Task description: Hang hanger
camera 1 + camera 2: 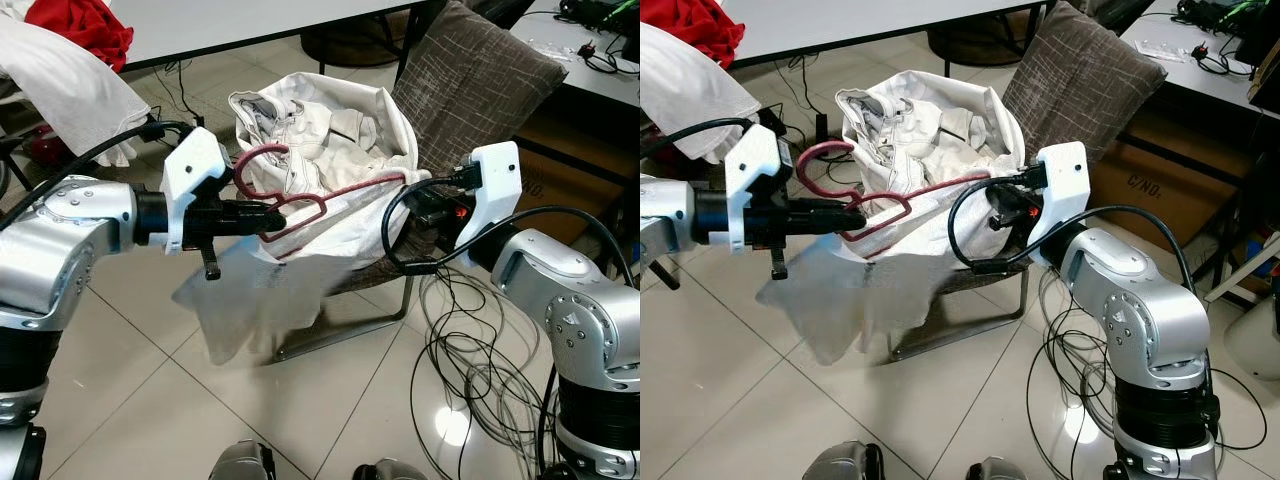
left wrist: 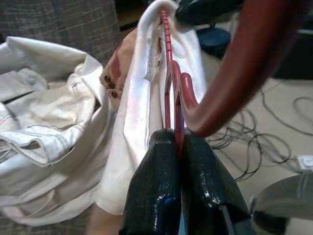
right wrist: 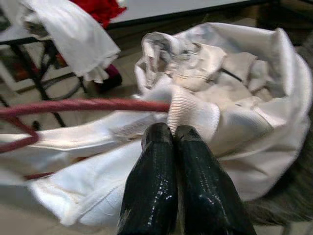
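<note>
Both pairs of jaws pressed together: left gripper (image 2: pixel 177 142) pinching the dark red hanger (image 1: pixel 300 205) near its hooked end, right gripper (image 3: pixel 172 134) closed on the ribbed edge of the white garment (image 3: pixel 195 110) right where the hanger's bar runs into the cloth (whether those fingers also touch the bar, impossible to tell). Behind both, a chair (image 1: pixel 340 330) with a metal sled frame, standing on pale floor tiles (image 1: pixel 130 400) and heaped with rumpled white clothes (image 1: pixel 320 130). Against its back, a grey patterned cushion (image 1: pixel 480 80). Draped over the hanger and hanging below it in front of the chair, the white garment, blurred at its lower edge. Held up between the two arms, roughly level, the hanger itself, hook curling upward beside the left gripper. On the floor at the robot's right, a tangle of black cables (image 1: pixel 470 370).
</note>
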You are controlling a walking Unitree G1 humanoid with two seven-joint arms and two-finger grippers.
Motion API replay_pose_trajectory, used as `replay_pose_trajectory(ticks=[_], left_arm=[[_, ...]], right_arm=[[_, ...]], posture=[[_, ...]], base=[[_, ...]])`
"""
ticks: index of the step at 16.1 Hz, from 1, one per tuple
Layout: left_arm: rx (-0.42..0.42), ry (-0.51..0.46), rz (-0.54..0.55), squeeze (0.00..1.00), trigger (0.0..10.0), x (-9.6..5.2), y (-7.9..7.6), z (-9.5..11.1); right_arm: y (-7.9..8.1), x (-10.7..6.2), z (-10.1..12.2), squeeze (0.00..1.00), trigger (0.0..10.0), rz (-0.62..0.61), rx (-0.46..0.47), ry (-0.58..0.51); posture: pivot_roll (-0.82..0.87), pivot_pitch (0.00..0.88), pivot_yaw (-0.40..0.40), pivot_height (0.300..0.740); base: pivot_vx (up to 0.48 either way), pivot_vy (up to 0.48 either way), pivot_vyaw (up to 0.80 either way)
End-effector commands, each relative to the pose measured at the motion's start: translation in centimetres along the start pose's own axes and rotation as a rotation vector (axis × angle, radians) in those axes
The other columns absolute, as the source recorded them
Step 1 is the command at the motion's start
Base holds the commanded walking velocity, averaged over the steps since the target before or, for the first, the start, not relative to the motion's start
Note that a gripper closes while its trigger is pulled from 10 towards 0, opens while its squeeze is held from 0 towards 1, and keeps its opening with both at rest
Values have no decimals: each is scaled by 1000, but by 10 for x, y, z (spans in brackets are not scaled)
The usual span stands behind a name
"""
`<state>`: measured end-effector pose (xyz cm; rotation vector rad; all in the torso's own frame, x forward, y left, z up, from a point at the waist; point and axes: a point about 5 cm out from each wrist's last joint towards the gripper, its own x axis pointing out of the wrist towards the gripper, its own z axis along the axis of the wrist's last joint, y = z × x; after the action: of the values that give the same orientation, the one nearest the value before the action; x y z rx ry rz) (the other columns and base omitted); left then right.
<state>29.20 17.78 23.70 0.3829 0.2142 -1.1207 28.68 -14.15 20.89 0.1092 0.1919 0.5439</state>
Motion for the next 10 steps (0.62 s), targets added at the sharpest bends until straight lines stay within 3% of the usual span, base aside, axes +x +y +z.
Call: replay_pose_trajectory(ticks=[1, 5, 10], left_arm=[[52, 7, 21, 0, 0, -1, 4, 8], [69, 61, 140, 0, 0, 2, 17, 0], [72, 56, 213, 0, 0, 5, 29, 0]], right_arm=[[7, -2, 10, 0, 0, 51, -6, -41], [26, -10, 20, 0, 0, 238, -24, -88], [39, -17, 14, 0, 0, 345, -57, -59]], posture=[[-28, 62, -23, 740], [-33, 53, -26, 740], [-33, 46, -20, 740]], base=[[0, 0, 0], [0, 0, 0], [0, 0, 0]])
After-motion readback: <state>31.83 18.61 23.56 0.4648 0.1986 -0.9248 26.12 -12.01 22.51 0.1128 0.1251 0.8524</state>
